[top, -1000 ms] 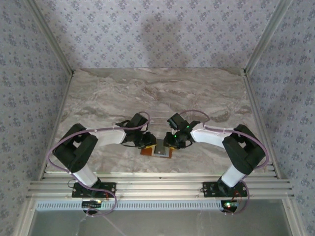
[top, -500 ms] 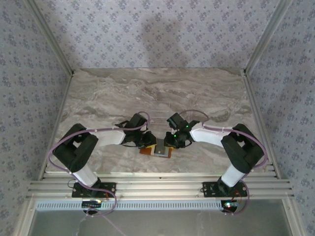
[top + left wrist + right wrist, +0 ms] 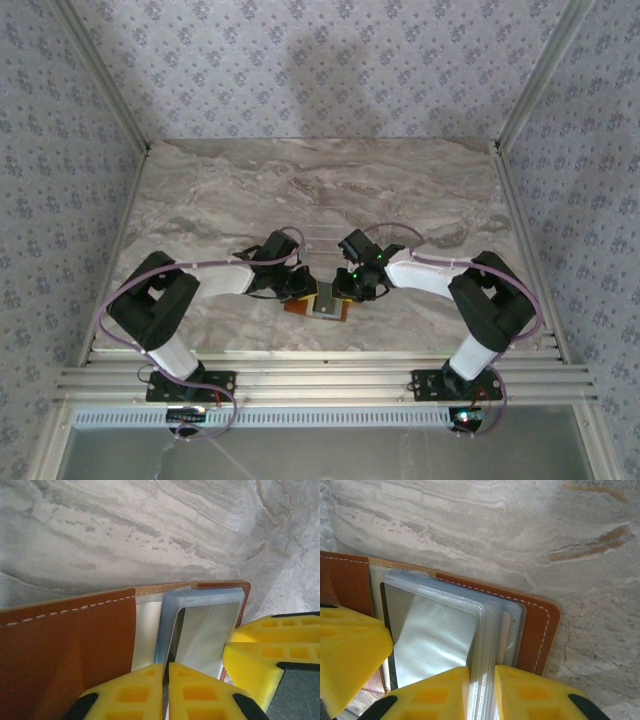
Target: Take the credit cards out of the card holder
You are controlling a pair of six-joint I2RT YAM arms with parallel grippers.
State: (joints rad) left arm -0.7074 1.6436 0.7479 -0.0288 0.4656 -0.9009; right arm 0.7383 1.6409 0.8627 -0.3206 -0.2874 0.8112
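Note:
The card holder [image 3: 300,309] lies open on the marble table near the front edge, orange-brown leather [image 3: 65,645] with white stitching [image 3: 540,625]. Its clear plastic sleeves fan up from the middle. A pale silvery credit card [image 3: 205,635] with a dark rim sits in the top sleeve [image 3: 430,635]. My left gripper [image 3: 298,290] [image 3: 166,680] is shut on the thin edge of that card and sleeve. My right gripper [image 3: 348,290] [image 3: 482,685] is partly closed around a stack of several sleeves at the holder's other side. Each wrist view catches the other gripper's yellow finger [image 3: 265,650] [image 3: 350,650].
A faint clear rectangular outline [image 3: 325,235] lies on the table just behind the two grippers. Patterned walls and metal rails [image 3: 320,380] close in the marble table [image 3: 320,180], and both arms reach inward from the near edge.
My left gripper's jaws have closed down onto the card edge. Both arms have stayed almost still over the card holder.

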